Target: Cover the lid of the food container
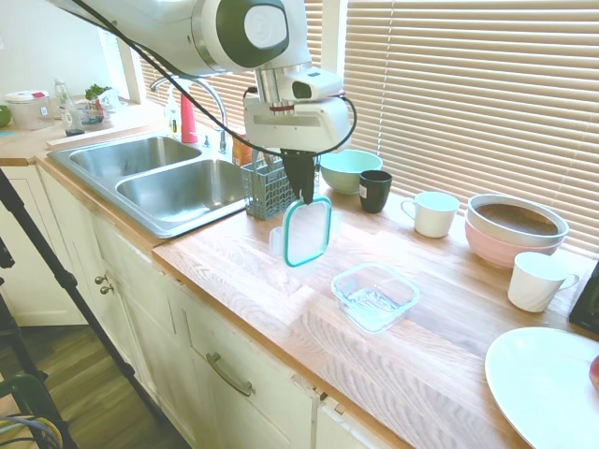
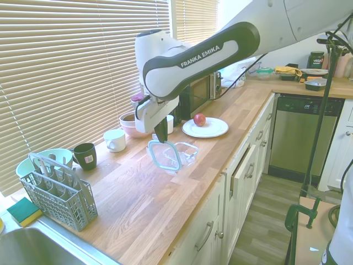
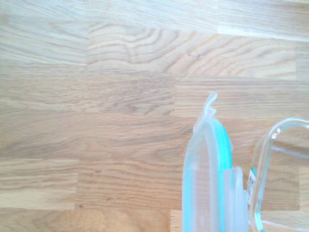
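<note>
The clear lid (image 1: 307, 232) with a teal rim hangs on edge above the wooden counter, pinched at its top by my gripper (image 1: 301, 193), which is shut on it. From the other side the lid (image 2: 165, 155) dangles below the gripper (image 2: 161, 136), next to the food container. The food container (image 1: 374, 296) is a clear shallow rounded-square dish sitting open on the counter, a little to the right of the lid and apart from it. In the wrist view the lid (image 3: 207, 174) is seen edge-on, with the container's rim (image 3: 270, 159) beside it.
A grey utensil basket (image 1: 267, 187), mint-green bowl (image 1: 348, 170), black mug (image 1: 375, 191), white mugs (image 1: 432, 213) (image 1: 537, 281) and stacked pink bowl (image 1: 515, 229) line the back. A white plate (image 1: 547, 383) lies right; the double sink (image 1: 159, 178) lies left.
</note>
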`<state>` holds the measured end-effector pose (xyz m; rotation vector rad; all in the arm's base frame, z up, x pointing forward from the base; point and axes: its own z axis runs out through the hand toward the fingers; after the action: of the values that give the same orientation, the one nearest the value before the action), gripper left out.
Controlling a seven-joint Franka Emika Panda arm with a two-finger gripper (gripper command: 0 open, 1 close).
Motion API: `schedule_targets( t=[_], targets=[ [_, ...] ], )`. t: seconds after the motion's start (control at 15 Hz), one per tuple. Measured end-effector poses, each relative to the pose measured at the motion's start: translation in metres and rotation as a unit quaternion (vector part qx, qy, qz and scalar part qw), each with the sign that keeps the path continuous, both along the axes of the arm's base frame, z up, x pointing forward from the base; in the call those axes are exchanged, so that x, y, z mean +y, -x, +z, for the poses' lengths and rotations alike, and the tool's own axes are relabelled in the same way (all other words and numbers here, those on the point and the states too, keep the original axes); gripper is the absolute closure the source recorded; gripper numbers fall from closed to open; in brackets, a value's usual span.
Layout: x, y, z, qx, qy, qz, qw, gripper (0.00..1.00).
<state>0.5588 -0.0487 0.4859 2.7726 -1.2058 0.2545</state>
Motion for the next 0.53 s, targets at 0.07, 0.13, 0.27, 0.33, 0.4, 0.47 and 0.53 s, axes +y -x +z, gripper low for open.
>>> schedule_targets(
  t=[0.07, 0.13, 0.27, 0.33, 0.4, 0.47, 0.53],
  targets=[
    [-0.006, -0.001, -0.003, -0.001, 0.0, -0.004, 1.0, 1.0],
    [-0.012, -0.002, -0.005, -0.003, -0.001, -0.009, 1.0, 1.0],
    [-0.021, -0.003, -0.006, -0.005, -0.002, -0.017, 0.9998, 1.0],
    [-0.025, -0.003, -0.005, -0.006, -0.002, -0.02, 0.9998, 1.0],
    [-0.027, -0.003, -0.004, -0.008, -0.002, -0.022, 0.9997, 1.0],
    [-0.03, -0.003, -0.002, -0.01, -0.002, -0.025, 0.9996, 1.0],
    [-0.033, -0.004, 0.0, -0.013, -0.003, -0.027, 0.9995, 1.0]
  ],
)
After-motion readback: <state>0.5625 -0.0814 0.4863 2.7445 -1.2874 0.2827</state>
